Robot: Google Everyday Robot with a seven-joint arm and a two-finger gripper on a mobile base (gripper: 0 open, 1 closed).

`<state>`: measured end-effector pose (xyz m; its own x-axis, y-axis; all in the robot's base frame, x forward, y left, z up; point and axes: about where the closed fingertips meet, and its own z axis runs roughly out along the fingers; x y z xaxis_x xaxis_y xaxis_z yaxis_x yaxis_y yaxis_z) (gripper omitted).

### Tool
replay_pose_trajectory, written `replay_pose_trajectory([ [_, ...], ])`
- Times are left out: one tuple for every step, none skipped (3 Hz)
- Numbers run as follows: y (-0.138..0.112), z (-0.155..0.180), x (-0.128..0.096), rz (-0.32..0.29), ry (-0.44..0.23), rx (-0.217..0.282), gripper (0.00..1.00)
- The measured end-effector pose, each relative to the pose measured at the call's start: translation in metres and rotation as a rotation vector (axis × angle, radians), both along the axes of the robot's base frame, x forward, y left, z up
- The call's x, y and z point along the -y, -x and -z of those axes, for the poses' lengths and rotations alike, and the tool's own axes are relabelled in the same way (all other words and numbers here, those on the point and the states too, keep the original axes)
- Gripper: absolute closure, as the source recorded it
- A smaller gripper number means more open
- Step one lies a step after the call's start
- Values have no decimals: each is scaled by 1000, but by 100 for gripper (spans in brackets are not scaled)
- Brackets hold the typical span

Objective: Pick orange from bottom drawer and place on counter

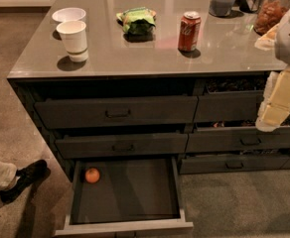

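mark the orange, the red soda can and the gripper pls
Small round orange fruit (92,175): camera view, middle of its skin.
Red cylindrical metal soda can (189,32): camera view, middle of its side.
Cream two-finger gripper (267,123): camera view, lower tip, at the view's right edge.

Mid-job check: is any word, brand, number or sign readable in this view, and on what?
No text can be read for certain.
Red soda can on the counter: white script, too blurred to read.
Green snack bag: print too blurred.
Paper cup: a band, no words.
Gripper, right edge, below the counter: no marking shows.
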<state>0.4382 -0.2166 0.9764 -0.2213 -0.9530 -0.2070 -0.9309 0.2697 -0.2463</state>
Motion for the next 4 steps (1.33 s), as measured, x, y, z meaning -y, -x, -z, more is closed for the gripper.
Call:
replay_pose_trajectory([
  [0, -1, 0, 0, -10, 8, 0],
  [-12, 55, -16, -43, -148, -13, 0],
  [-24, 142, -54, -91, -389, -33, 0],
  [-37, 211, -112, -117, -614, -59, 0],
])
